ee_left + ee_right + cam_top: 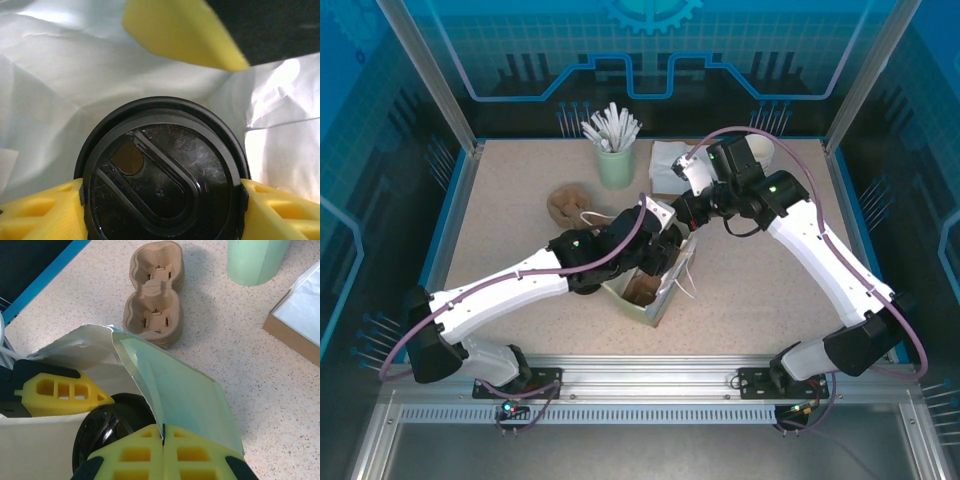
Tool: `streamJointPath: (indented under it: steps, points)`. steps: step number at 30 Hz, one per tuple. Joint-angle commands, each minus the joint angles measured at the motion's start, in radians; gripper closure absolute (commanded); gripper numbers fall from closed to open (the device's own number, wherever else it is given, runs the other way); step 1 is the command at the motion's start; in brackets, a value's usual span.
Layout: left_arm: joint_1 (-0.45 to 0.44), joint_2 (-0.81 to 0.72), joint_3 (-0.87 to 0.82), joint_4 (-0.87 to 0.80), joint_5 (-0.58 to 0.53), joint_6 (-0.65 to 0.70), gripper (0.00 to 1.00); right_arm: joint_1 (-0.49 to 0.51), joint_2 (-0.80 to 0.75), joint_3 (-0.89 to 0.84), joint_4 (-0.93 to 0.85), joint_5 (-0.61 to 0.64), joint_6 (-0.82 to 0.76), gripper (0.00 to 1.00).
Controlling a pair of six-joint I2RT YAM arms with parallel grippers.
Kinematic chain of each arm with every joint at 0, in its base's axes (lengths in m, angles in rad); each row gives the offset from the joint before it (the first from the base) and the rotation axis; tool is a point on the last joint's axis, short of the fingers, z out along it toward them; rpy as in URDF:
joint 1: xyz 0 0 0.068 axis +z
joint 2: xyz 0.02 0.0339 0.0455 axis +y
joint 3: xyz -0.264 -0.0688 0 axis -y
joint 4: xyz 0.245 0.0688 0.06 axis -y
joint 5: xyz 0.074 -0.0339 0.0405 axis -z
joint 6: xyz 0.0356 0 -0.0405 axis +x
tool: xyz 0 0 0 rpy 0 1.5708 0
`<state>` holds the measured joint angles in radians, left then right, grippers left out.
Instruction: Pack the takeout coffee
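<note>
The takeout coffee shows its round black lid from above, with white paper bag walls all around it. My left gripper is shut on it, a yellow finger pressed against each side of the lid. In the top view the left gripper reaches into the mouth of the pale green paper bag at the table's middle. My right gripper is shut on the bag's upper edge, holding that wall up. Beside it the black lid and a left finger sit inside the bag.
A brown pulp cup carrier lies left of the bag. A green holder with white sticks and a napkin box stand at the back. Blue rails edge the speckled table.
</note>
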<state>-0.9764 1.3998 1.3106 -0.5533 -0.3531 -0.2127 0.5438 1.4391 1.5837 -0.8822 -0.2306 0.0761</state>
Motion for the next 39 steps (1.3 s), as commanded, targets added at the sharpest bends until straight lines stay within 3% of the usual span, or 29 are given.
streamJointPath:
  steps: [1, 15, 31, 39]
  points:
    - [-0.018, 0.018, 0.005, 0.033, -0.043, -0.031, 0.33, 0.016, -0.029, 0.001, 0.037, -0.046, -0.055, 1.0]
    - [-0.003, 0.055, 0.018, 0.017, -0.123, -0.004, 0.31, 0.005, 0.037, 0.047, 0.015, -0.172, -0.159, 1.0]
    - [0.012, 0.062, 0.002, -0.014, -0.153, -0.067, 0.31, -0.03, 0.052, 0.093, 0.032, -0.219, -0.144, 1.0]
    - [-0.001, 0.083, -0.019, 0.004, -0.228, -0.076, 0.32, -0.051, 0.051, 0.102, 0.005, -0.256, -0.134, 1.0]
